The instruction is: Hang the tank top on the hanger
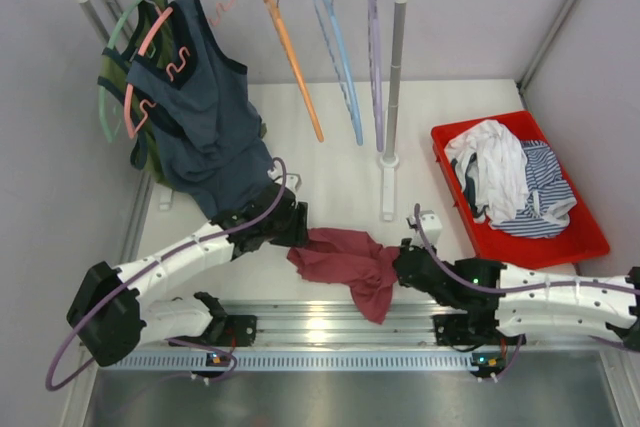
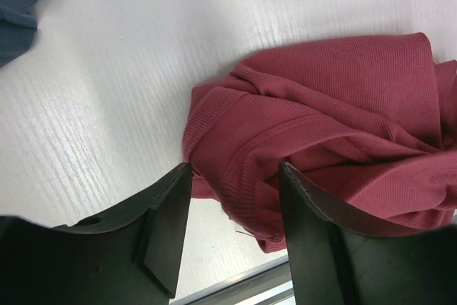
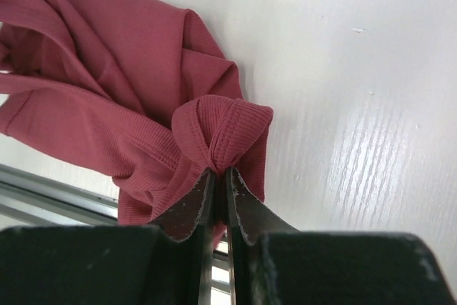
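Note:
The maroon tank top point(image 1: 345, 262) lies crumpled on the white table near the front edge, one end hanging over the metal rail. My right gripper point(image 1: 405, 265) is shut on a bunched fold of the tank top point(image 3: 221, 133) at its right side. My left gripper point(image 1: 295, 229) is open at the tank top's left edge; in the left wrist view the fabric's edge point(image 2: 243, 176) lies between the spread fingers point(image 2: 168, 212). The orange hanger point(image 1: 293, 67) hangs on the rail at the back, apart from both grippers.
A clothes rack point(image 1: 395, 87) holds a dark blue-grey tank top point(image 1: 205, 117) on a pink hanger, a light blue hanger point(image 1: 340, 67) and a purple one. A red tray point(image 1: 590, 237) with white and striped garments sits at right.

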You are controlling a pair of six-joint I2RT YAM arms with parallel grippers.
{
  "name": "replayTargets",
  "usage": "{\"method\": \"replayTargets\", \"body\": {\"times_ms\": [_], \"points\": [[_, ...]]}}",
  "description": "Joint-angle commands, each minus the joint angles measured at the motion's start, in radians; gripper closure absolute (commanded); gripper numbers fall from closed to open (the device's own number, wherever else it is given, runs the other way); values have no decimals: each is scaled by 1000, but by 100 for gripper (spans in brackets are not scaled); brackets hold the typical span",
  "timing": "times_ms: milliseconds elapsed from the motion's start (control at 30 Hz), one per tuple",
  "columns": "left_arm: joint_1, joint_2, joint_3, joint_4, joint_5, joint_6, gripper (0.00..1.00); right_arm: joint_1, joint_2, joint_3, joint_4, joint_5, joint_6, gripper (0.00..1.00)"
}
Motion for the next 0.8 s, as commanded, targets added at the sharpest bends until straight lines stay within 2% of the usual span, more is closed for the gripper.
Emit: {"method": "replayTargets", "body": {"times_ms": [0,133,300,367,467,633,733,767], "points": [[26,-7,45,44,27,29,43,-5,-169,-56,75,-7,-22,94],[48,9,42,57,51,35,44,-5,-316,-129,116,-43,-78,97],[71,29,27,93,105,33,45,-5,-496,-178,228,-164,-182,99],[72,35,27,100,131,38,44,-5,-518,-180,282,-221,-238,98],[72,41,28,101,161,44,43,-5,-504,-160,365,-341,-322,98],[74,41,17,95,174,50,42,-7,-371,-111,455,-586,-443,97],[74,49,10,95,177,50,45,-5,-297,-85,446,-660,-466,94],[74,52,7,96,178,50,50,-5,-279,-79,425,-686,-468,91]]}}
